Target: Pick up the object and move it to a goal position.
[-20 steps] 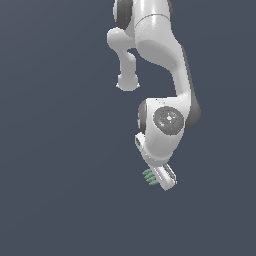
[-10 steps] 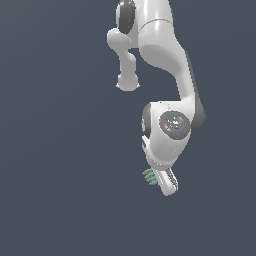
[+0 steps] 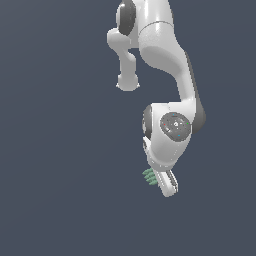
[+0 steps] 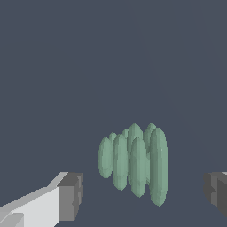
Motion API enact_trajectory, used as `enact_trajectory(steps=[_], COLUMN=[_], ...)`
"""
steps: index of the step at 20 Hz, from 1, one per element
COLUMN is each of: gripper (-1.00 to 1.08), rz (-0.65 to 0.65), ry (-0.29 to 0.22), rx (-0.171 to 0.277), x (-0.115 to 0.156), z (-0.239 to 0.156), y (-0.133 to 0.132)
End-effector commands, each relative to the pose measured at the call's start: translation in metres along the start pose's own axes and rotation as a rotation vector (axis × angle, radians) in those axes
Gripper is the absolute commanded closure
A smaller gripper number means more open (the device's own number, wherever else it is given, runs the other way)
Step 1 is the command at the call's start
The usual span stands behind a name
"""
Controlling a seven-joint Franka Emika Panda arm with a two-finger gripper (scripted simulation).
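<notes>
The object is a small pale green ribbed piece that stands between my two grey fingertips in the wrist view. A clear gap shows on each side of it, so neither of the fingers touches it. My gripper is open around the object. In the exterior view the object shows as a tiny green ribbed bit just at the exterior view's left of the white hand. There the gripper points down and its fingers are mostly hidden by the hand.
The white arm reaches down from the top of the exterior view, over a plain dark grey-blue surface. No other objects or edges show.
The wrist has shifted a little toward the exterior view's right and down, and the hand sits slightly lower. The green object has stayed in place.
</notes>
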State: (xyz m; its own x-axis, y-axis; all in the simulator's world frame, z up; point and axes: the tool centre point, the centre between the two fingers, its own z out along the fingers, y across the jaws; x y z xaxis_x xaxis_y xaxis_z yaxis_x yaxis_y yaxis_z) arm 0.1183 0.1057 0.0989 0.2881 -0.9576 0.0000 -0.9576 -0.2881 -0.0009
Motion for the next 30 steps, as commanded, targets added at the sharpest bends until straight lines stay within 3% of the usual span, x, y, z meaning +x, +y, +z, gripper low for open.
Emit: enact_trajectory(steps=[1, 8, 15, 16, 30], gripper=[-0.92, -0.92, -0.92, 1.08, 1.08], rz=[0.001, 0.004, 0.004, 0.004, 0.004], ry=[0.000, 0.000, 0.000, 0.000, 0.000], rx=[-0.001, -0.001, -0.001, -0.001, -0.001], x=[0.000, 0.000, 0.000, 0.000, 0.001], z=[0.008, 0.045, 0.047, 0.047, 0.045], y=[0.000, 0.002, 0.000, 0.000, 0.002])
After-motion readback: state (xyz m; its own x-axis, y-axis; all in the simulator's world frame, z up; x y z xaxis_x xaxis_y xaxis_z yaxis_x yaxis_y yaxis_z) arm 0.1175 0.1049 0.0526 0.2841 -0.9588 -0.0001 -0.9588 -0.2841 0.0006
